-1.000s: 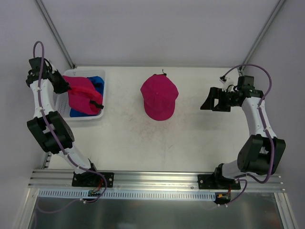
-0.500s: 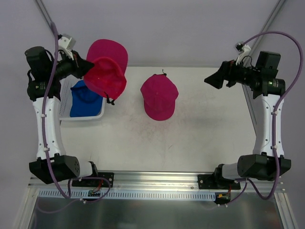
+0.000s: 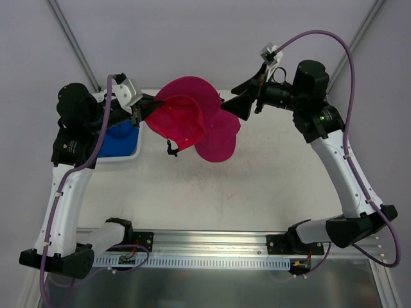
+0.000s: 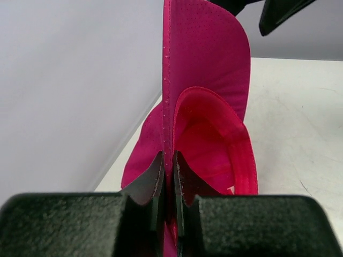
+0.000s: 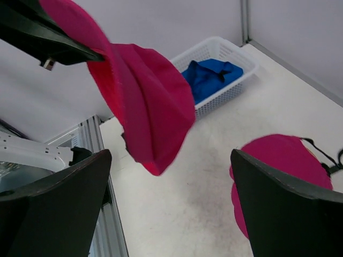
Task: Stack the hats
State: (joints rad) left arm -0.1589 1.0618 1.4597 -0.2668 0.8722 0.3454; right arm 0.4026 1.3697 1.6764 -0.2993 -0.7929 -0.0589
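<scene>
- Left gripper (image 3: pixel 146 109) is clamped tight, both fingers (image 4: pixel 156 174) pinching a thin edge of a magenta-pink fabric baseball cap (image 3: pixel 183 119) with a curved brim.
- That cap hangs in the air just right of the white slatted plastic basket (image 3: pixel 119 158), clear of the white table (image 3: pixel 257 192).
- From the left wrist view the held cap stands edge-on between the pads. Its brim rises away from the camera and the hollow of the crown faces right.
- From above, the cap's lighter inside is showing, and a small black strap dangles from its lower rim.
- A second magenta-pink cap (image 3: pixel 221 141) lies crown-up on the table, further right of the basket. In the top view the held cap covers its left part.
- The right wrist view settles it: the two pink caps are apart, one in the air, one flat on the table.
- Inside the basket sits a bright blue fabric cap (image 3: pixel 122 138), crumpled against the basket's wall.
- Right gripper (image 3: pixel 236 106) is raised, on the far side of both pink caps from the basket, and pointing back toward them.
- Its jaws are spread wide with nothing between them; the held cap sits just in front of its fingertips without touching.
</scene>
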